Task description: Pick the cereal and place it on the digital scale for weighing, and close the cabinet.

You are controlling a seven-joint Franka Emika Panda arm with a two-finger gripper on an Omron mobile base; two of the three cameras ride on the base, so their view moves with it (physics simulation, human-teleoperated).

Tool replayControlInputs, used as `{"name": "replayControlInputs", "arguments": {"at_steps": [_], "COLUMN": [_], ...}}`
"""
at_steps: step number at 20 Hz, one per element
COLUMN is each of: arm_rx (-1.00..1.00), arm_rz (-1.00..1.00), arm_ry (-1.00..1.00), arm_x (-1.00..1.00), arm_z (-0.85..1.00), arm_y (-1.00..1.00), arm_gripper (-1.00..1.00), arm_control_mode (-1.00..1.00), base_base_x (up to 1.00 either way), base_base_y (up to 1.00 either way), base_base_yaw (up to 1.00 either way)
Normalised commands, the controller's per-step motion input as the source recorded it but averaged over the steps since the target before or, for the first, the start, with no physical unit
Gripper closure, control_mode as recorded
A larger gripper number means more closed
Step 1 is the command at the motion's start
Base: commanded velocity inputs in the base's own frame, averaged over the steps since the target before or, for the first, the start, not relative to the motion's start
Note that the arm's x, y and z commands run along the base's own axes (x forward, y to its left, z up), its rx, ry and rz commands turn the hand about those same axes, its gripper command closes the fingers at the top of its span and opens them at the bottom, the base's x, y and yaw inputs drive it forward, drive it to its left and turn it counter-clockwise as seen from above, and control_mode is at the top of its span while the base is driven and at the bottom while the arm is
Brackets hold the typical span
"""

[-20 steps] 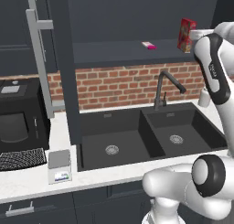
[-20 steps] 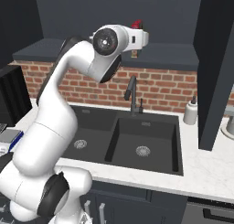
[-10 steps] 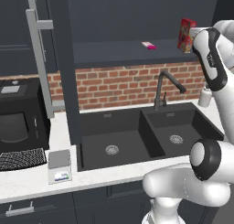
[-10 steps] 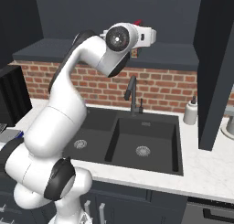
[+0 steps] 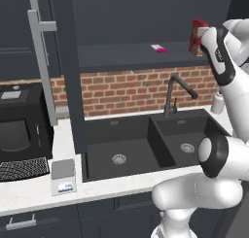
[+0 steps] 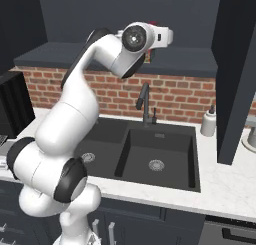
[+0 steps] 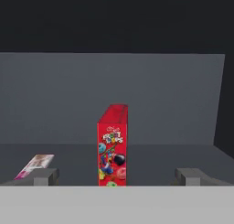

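From the left base view we get the open cabinet (image 5: pixel 73 76) door, the digital scale (image 5: pixel 63 176) on the counter left of the sink (image 5: pixel 146 144), and the cereal (image 5: pixel 196 37) upright on the shelf. Our hand view adds a pink packet (image 7: pixel 35 166) lying flat, the cereal box centred ahead, gripper (image 7: pixel 116 176) spread wide, nothing held.

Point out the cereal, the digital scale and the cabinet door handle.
cereal (image 7: pixel 112 147): hand view, middle of the box's printed front.
digital scale (image 5: pixel 63 169): left base view, flat grey top.
cabinet door handle (image 5: pixel 41 62): left base view, upper part of the vertical grey bar.
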Motion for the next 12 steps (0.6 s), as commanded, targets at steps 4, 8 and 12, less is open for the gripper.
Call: {"name": "replayControlInputs", "arguments": {"at_steps": [4, 8, 12], "arm_rx": [0.0, 0.0, 0.0], "arm_rz": [0.0, 0.0, 0.0], "arm_ry": [0.0, 0.0, 0.0], "arm_x": [0.16, 0.21, 0.35], "arm_z": [0.0, 0.0, -0.02], "arm_y": [0.05, 0.0, 0.0], "arm_gripper": [-1.0, -1.0, -1.0], "arm_control_mode": [-1.0, -1.0, -1.0], "base_base_x": [0.0, 0.0, 0.0], "base_base_y": [0.0, 0.0, 0.0], "base_base_yaw": [0.0, 0.0, 0.0]}}
